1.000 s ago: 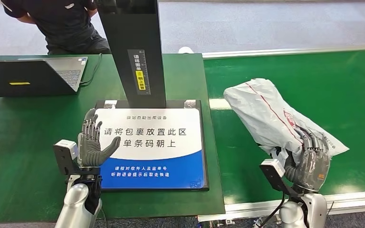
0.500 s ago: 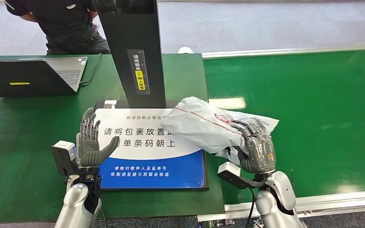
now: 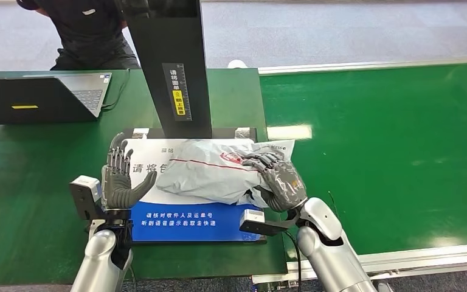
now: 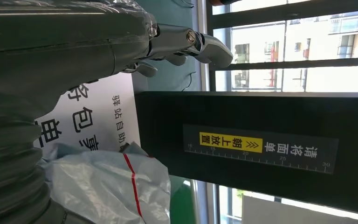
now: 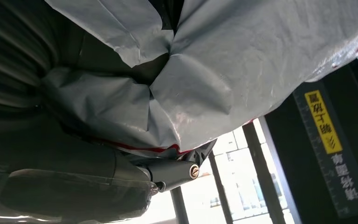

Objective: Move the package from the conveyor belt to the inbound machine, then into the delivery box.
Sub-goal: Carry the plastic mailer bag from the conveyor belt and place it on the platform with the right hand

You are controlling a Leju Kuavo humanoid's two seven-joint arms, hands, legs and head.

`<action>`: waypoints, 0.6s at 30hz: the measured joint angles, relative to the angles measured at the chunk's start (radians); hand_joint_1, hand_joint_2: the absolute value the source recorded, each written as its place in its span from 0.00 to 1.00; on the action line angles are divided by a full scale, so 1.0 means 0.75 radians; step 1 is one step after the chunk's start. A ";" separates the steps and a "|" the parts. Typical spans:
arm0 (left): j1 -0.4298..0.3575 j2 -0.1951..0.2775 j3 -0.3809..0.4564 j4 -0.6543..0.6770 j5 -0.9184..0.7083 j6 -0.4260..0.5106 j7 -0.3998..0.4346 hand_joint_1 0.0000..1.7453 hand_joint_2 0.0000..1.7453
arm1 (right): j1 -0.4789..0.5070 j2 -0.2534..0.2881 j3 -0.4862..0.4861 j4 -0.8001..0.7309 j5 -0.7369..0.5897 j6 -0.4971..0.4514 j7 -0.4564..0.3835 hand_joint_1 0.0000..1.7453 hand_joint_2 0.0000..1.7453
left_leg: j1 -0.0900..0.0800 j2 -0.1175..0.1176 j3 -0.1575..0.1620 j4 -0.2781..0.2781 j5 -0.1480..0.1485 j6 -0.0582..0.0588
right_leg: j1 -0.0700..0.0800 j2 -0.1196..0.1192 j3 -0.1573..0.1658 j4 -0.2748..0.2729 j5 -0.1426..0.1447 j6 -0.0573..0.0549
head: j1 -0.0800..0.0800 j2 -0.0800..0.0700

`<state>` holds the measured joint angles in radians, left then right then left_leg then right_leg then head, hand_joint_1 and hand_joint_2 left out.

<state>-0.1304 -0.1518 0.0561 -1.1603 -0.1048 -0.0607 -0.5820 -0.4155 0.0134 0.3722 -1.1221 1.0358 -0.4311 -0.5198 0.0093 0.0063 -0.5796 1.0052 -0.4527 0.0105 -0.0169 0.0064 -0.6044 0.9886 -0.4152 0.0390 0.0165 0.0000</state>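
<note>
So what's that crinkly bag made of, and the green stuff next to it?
The package looks like thin, soft plastic film, grey-white and a bit shiny: it crumples into sharp wrinkles where the right hand grips it. The conveyor belt seems to be smooth rubber or plastic sheet, green with a slight gloss, since window light reflects off it. I can't be sure of either from looks alone.
</note>
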 joint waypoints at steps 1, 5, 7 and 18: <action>-0.002 0.000 -0.003 0.002 0.001 0.000 -0.003 0.00 1.00 | -0.018 0.001 0.017 0.032 0.002 -0.011 0.001 1.00 1.00 | 0.000 0.000 0.000 0.000 0.000 0.000 | 0.000 0.000 0.000 0.000 0.000 0.000 | 0.000 0.000; -0.003 0.000 -0.019 0.006 0.004 0.000 -0.010 0.00 1.00 | -0.091 0.015 0.072 0.167 0.004 -0.065 -0.003 1.00 1.00 | 0.000 0.000 0.000 0.000 0.000 0.000 | 0.000 0.000 0.000 0.000 0.000 0.000 | 0.000 0.000; -0.003 0.000 -0.027 0.008 0.005 0.000 -0.011 0.00 1.00 | -0.121 0.025 0.092 0.229 0.000 -0.083 -0.010 0.90 1.00 | 0.000 0.000 0.000 0.000 0.000 0.000 | 0.000 0.000 0.000 0.000 0.000 0.000 | 0.000 0.000; -0.003 0.000 -0.051 0.015 0.028 0.008 -0.014 0.00 1.00 | -0.249 0.085 0.127 0.525 -0.164 -0.307 -0.175 0.00 1.00 | 0.000 0.001 0.000 0.000 0.000 0.000 | 0.000 0.000 -0.001 0.001 0.000 -0.001 | 0.000 0.000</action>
<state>-0.1327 -0.1518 0.0176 -1.1491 -0.0836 -0.0544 -0.5924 -0.6020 0.0769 0.4677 -0.7285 0.9128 -0.6613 -0.6509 0.0094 0.0068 -0.5797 1.0053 -0.4526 0.0103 -0.0166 0.0067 -0.6050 0.9891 -0.4150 0.0385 0.0165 0.0000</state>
